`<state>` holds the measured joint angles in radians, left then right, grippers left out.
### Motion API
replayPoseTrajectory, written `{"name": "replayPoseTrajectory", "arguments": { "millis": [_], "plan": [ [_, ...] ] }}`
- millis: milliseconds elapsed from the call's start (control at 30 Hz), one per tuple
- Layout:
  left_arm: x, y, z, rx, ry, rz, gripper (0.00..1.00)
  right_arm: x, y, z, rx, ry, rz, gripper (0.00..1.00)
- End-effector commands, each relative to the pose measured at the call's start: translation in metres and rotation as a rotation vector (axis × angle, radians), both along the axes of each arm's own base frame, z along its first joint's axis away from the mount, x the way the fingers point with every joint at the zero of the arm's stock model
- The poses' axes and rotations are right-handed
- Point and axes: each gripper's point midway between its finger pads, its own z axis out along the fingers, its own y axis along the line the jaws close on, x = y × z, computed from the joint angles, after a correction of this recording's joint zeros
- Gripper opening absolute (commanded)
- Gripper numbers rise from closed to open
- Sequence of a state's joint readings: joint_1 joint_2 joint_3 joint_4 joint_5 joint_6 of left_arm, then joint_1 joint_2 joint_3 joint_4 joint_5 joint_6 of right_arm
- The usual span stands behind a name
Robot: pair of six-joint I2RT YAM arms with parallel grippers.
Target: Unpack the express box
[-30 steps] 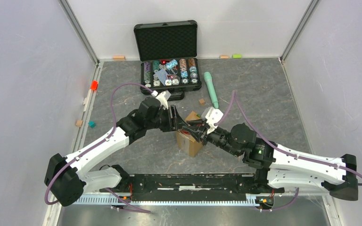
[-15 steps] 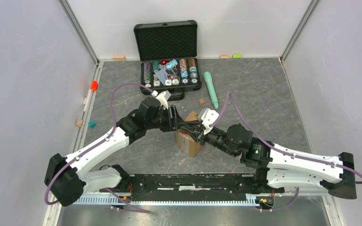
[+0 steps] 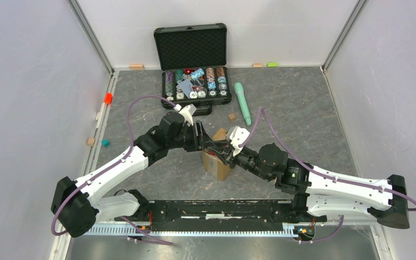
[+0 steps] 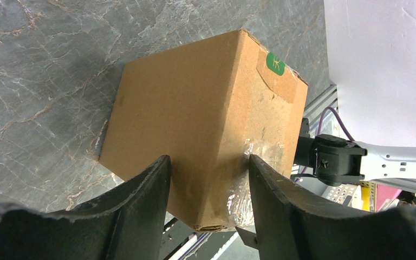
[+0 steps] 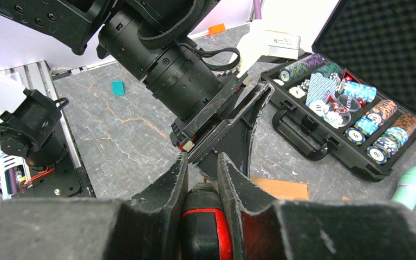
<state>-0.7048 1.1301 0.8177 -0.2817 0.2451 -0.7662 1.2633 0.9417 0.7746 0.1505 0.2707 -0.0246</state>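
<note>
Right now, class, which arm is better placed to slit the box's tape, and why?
Right. The right claw grips a black-and-red tool over the express box, while the left claw brackets a box corner, seemingly steadying it.

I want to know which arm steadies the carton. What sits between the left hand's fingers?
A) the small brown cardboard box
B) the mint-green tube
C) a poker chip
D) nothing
A: in the left wrist view, the left hand has its black fingers set against opposite sides of the small brown cardboard box, while the right hand grips a black-and-red tool.
</note>
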Motion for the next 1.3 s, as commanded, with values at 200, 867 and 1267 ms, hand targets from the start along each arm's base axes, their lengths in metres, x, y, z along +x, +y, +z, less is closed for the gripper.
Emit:
{"name": "replayPoseTrajectory", "arguments": {
  "millis": [200,867,1267],
  "plan": [
    [-0.006,0.007,-0.017,0.045,0.058,0.025,0.59,0.002,-0.003,-0.014,-0.06,-0.022,-0.017,0.0],
    [-0.008,0.006,-0.02,0.051,0.078,0.024,0.59,-0.011,-0.009,-0.064,-0.161,0.055,0.029,0.0],
    [-0.007,0.009,-0.021,0.061,0.082,0.039,0.58,-0.012,0.004,-0.017,-0.029,0.004,0.05,0.0]
  ]
}}
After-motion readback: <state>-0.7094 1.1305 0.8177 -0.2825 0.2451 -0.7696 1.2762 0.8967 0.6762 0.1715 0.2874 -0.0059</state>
